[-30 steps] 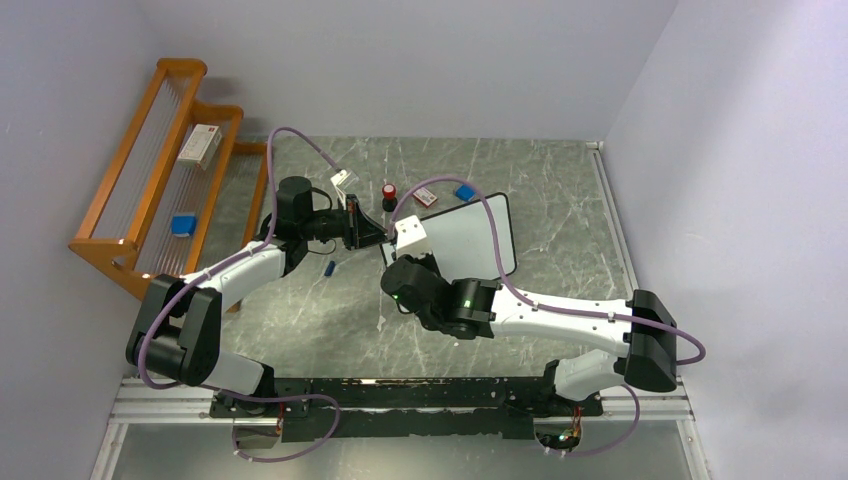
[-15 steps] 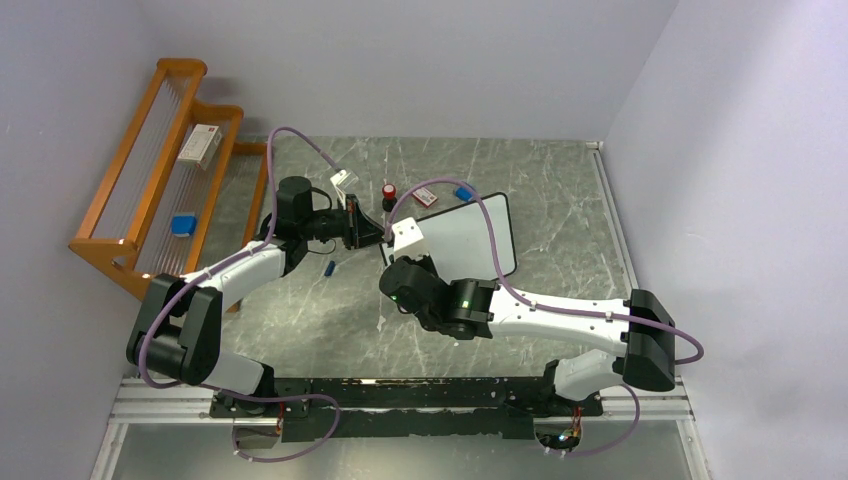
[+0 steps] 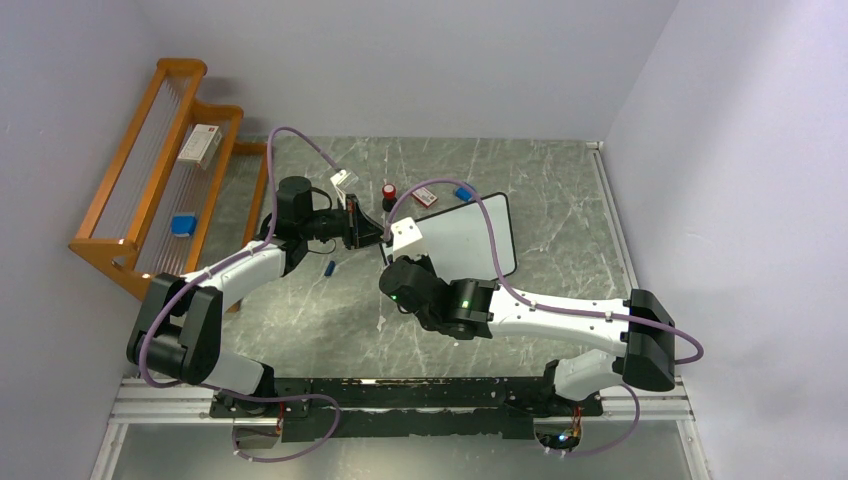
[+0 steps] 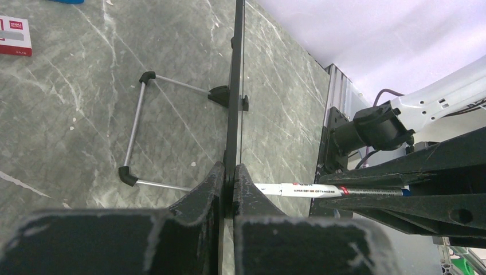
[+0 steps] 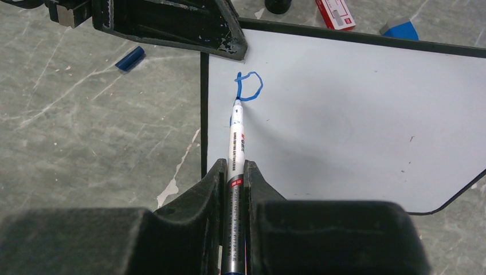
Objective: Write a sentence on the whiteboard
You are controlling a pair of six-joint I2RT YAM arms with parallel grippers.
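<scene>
Whiteboard (image 5: pixel 355 114) sits ahead of right gripper (image 5: pixel 234 169), which is clamped on a marker (image 5: pixel 236 137). Marker tip is on the board at the start of the sentence (image 5: pixel 248 87), only a blue "P" written. Left gripper (image 4: pixel 229 175) pinches the board's left edge, just beyond the tip. Right arm is bent across leftward, left arm stretched forward.
</scene>
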